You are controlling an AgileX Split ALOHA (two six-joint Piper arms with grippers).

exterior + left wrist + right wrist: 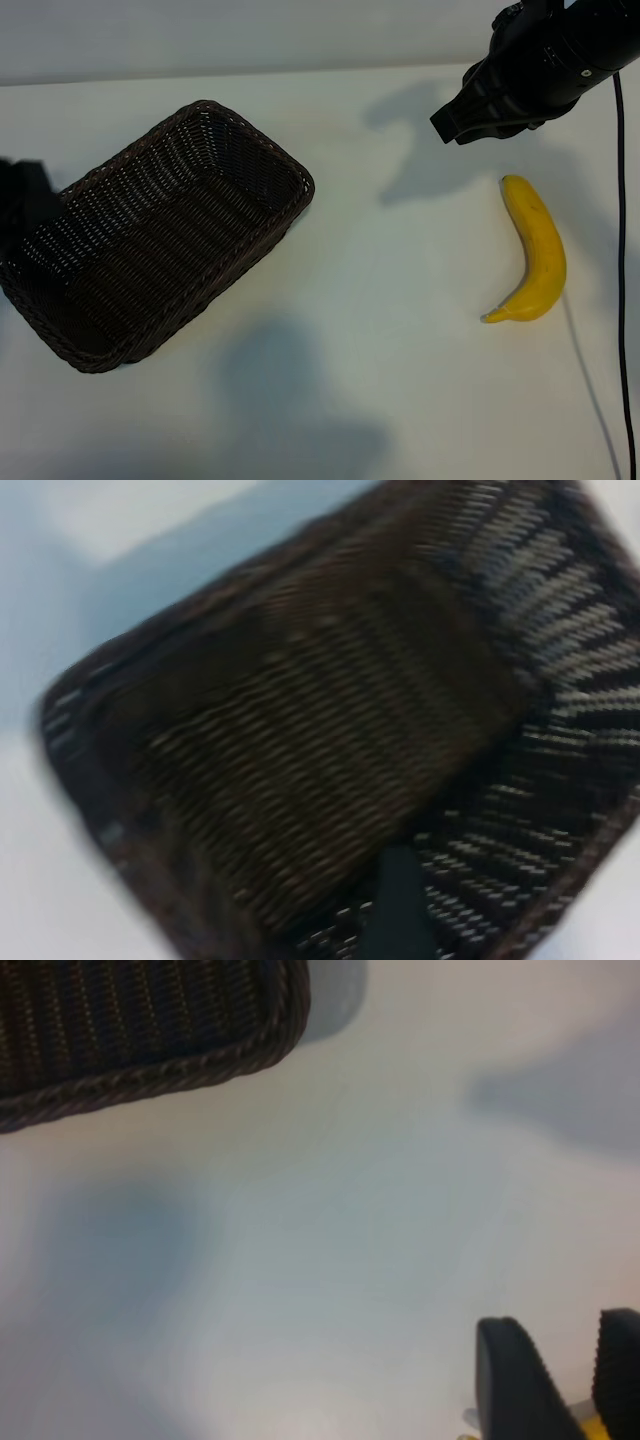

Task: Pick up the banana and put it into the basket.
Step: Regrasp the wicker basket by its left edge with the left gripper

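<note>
A: Exterior view first: what lies nearest?

B: On the white tabletop (380, 330), the curved bright yellow banana (538, 255) lies free at the right. The dark brown woven wicker basket (150, 235) stands well apart at the left.

A: And the arms?

B: The right gripper (452, 125) hangs beyond the banana's far end, jaws partly open, holding nothing. The left gripper (22, 200) is at the basket's left rim, jaws wide open.

Overhead exterior; close wrists sharing basket (160, 235)
</note>
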